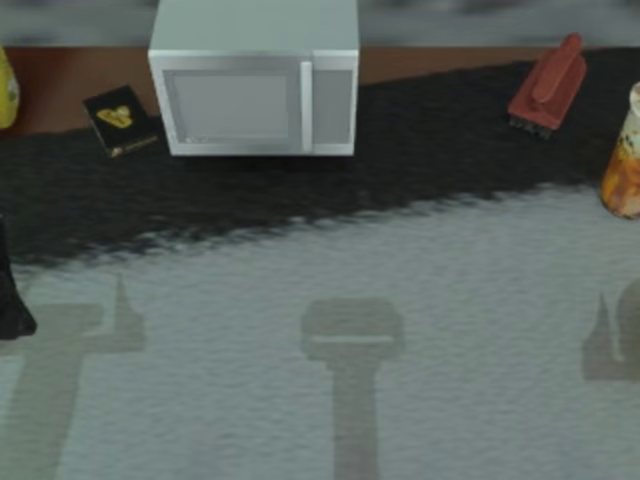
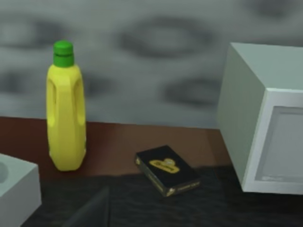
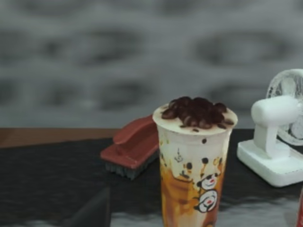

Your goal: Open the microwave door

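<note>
The silver-white microwave point(image 1: 255, 75) stands at the table's far edge, left of centre, on a black cloth. Its door point(image 1: 232, 105) lies flat against the front, shut, with a narrow control strip point(image 1: 335, 105) on its right. The left wrist view shows the microwave's side point(image 2: 246, 113) and part of the door point(image 2: 284, 142). My left arm point(image 1: 10, 300) is a black shape at the left edge, well in front of the microwave. One dark finger point(image 2: 92, 210) of the left gripper shows, with bare cloth beside it. The right wrist view likewise shows one finger point(image 3: 94, 210); the right arm is outside the top view.
A black card box point(image 1: 122, 120) lies just left of the microwave, a yellow bottle point(image 1: 5, 90) farther left. At the right stand a red brush point(image 1: 548, 88), a drink cup point(image 1: 625, 160) and a white fan point(image 3: 279, 137). A white block point(image 2: 16, 189) sits near the bottle.
</note>
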{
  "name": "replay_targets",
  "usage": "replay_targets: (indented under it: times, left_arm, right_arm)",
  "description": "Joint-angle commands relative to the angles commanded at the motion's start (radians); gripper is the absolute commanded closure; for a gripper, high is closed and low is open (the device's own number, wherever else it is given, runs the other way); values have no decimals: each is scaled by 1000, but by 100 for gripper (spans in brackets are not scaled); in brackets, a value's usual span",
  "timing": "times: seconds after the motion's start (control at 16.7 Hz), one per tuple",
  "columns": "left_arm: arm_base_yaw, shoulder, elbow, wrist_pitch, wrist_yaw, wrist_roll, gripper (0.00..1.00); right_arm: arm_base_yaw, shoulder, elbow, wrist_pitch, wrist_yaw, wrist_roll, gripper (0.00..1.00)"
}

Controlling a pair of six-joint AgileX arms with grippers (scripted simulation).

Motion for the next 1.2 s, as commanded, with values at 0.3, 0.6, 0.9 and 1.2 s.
replay_targets:
  times: [0.3, 0.6, 0.9, 1.2]
  left_arm:
    - [-144, 462, 381, -134, -90, -119, 0]
    - [-304, 1028, 787, -294, -190, -248, 0]
    - [-443, 1489, 1140, -429, -275, -364, 0]
    - [-533, 1749, 1378, -500, -328, -444, 0]
  right_arm:
    - [0, 0, 0, 0, 0, 0, 0]
    - [0, 0, 0, 0, 0, 0, 0]
    - [0, 0, 0, 0, 0, 0, 0]
    - [0, 0, 0, 0, 0, 0, 0]
